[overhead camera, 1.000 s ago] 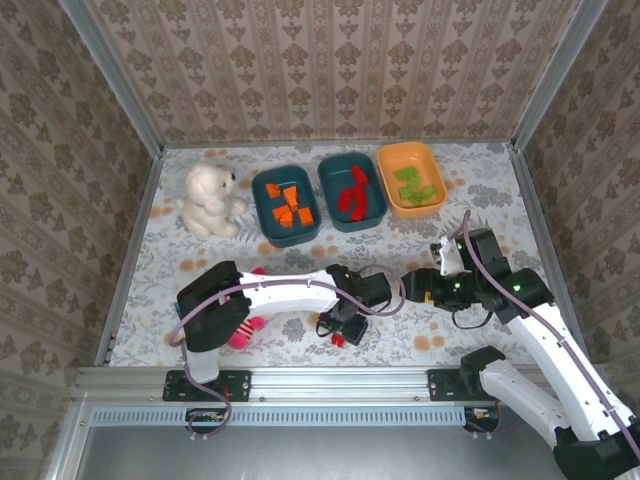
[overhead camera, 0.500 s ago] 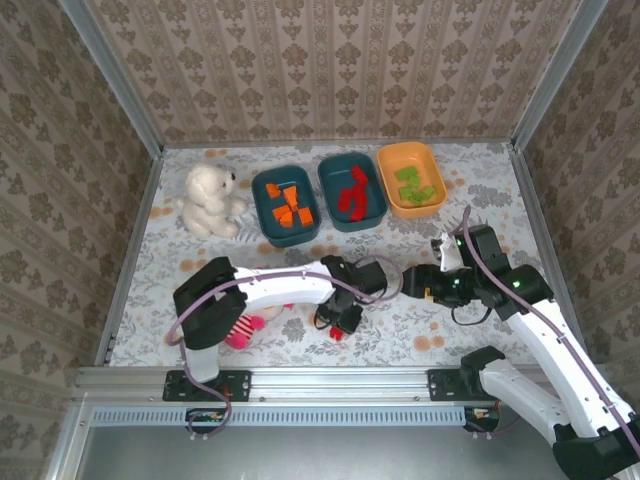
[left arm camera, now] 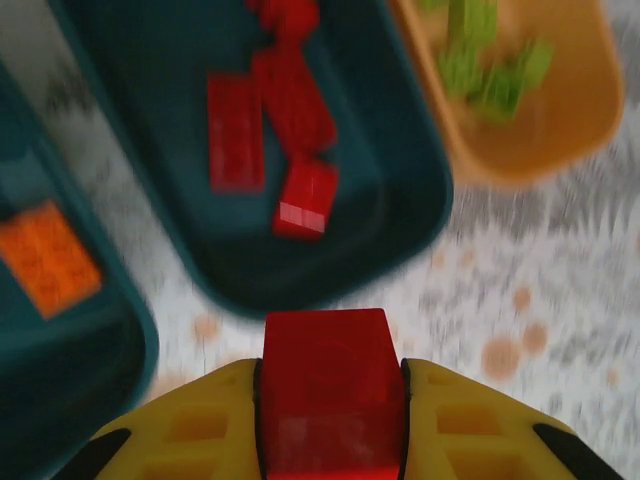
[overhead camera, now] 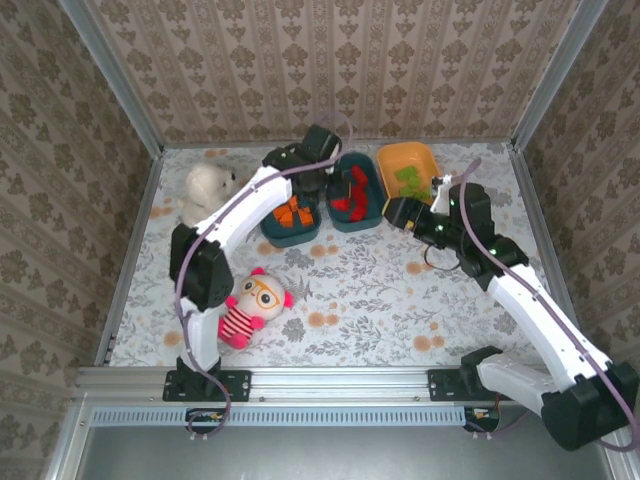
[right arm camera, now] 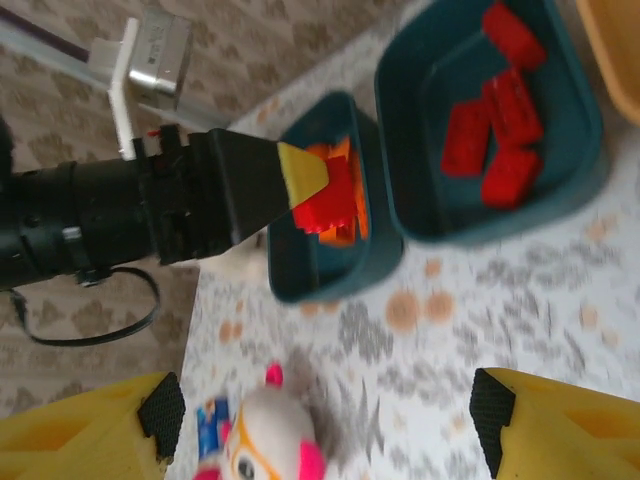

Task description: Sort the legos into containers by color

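Observation:
My left gripper point(left arm camera: 330, 400) is shut on a red lego brick point(left arm camera: 328, 375), hanging just short of the near rim of the middle teal container point(left arm camera: 395, 225), which holds several red legos point(left arm camera: 290, 110). In the top view the left gripper point(overhead camera: 313, 178) is over the back bins. To its left, the other teal container point(overhead camera: 272, 232) holds orange legos point(overhead camera: 292, 210). The orange container point(overhead camera: 405, 150) holds green legos point(overhead camera: 412, 182). My right gripper point(overhead camera: 393, 213) hovers in front of the containers. Its jaws stand wide open with nothing between them point(right arm camera: 325, 425), looking at the held red brick point(right arm camera: 325, 205).
A white plush dog point(overhead camera: 208, 198) sits left of the containers. A pink striped doll point(overhead camera: 255, 303) lies on the near left of the floral table cover. Metal frame rails and patterned walls close in the back and sides.
My left gripper shut on the red brick near the front edge and swung it back to the containers. My right gripper rose toward the containers and opened wider.

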